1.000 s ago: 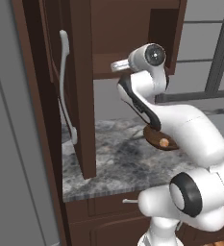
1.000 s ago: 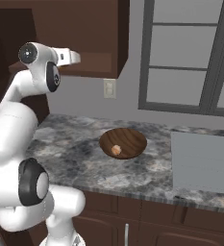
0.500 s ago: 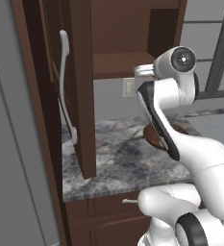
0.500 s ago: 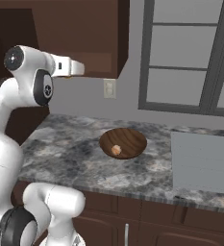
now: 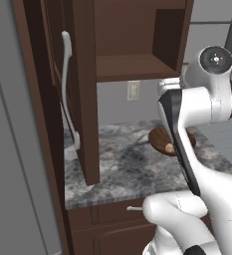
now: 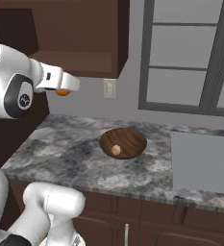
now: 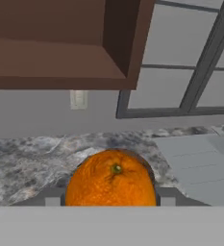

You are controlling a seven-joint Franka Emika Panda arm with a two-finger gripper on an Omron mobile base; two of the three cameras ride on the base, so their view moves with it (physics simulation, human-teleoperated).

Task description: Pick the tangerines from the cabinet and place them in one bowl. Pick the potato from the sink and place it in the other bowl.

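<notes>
tangerine (image 7: 111, 180), round, dimpled, betw fingers (image 7: 167, 197)

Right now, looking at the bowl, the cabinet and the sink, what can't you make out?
- Bowl: left base view, the arm covers its right part; hand view, the tangerine covers it.
- Second bowl: cannot tell where it stands.
- Cabinet: top cut off by the edge, so any more tangerines unseen.
- Sink: right base view, cut off at the right edge.

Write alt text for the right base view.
The white arm's gripper holds a tangerine in the air below the dark wooden cabinet. To its right, a wooden bowl on the granite counter already contains a small orange-tan item.
</notes>
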